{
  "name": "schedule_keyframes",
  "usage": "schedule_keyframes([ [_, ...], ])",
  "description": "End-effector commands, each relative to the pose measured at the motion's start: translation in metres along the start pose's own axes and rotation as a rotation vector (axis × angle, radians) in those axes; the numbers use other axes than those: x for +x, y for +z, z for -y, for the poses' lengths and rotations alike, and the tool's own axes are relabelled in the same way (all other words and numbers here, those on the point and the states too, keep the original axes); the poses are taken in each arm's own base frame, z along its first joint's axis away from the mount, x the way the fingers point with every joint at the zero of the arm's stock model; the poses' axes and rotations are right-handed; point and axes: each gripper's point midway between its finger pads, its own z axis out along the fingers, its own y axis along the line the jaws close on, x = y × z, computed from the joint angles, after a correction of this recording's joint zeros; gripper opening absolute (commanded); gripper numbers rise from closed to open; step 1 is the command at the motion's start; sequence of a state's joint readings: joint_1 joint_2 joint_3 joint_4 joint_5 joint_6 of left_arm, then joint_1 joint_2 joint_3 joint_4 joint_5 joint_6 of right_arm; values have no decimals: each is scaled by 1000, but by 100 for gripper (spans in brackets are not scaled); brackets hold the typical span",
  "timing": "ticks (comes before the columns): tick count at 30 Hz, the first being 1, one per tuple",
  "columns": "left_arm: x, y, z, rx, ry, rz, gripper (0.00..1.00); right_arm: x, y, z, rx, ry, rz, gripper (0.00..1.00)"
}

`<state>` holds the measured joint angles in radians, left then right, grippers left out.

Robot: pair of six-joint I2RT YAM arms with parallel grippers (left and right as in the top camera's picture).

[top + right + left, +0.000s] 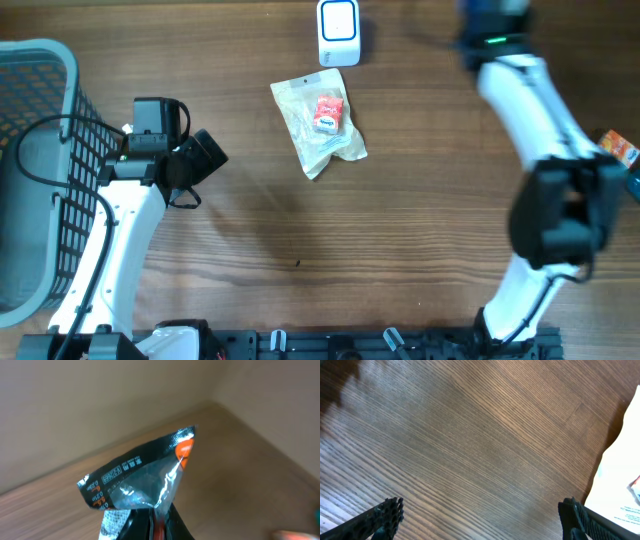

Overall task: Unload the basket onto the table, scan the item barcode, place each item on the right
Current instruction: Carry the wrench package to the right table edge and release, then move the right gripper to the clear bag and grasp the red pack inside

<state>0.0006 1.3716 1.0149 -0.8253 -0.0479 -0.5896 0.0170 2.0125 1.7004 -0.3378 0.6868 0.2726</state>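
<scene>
My right gripper [152, 527] is shut on a small foil packet [145, 477], black and silver with orange print, which stands up out of the jaws. In the overhead view another orange item lies at the far right edge, beyond the right wrist. The white scanner [339, 30] stands at the back middle of the table. A clear packet with a red item inside [320, 125] lies flat in front of it. My left gripper [482, 520] is open over bare wood, with the clear packet's edge [622, 480] just to its right.
A grey wire basket [40, 180] fills the left edge of the table, next to the left arm. A black rail [330, 345] runs along the front edge. Brown wood lies between the two arms.
</scene>
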Motion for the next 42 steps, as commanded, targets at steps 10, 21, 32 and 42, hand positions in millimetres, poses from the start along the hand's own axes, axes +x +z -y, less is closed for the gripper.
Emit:
schedule_keyframes([
  [10, -3, -1, -1, -6, -6, 12, 100, 115, 135, 258, 384, 361, -361, 5],
  [21, -3, -1, -1, -6, -6, 12, 100, 30, 77, 290, 300, 451, -225, 100],
  [32, -3, -1, -1, -6, -6, 12, 100, 46, -168, -86, -1064, 109, -571, 100],
  [42, -3, -1, -1, -6, -6, 12, 100, 246, -220, -233, -887, -189, -783, 59],
])
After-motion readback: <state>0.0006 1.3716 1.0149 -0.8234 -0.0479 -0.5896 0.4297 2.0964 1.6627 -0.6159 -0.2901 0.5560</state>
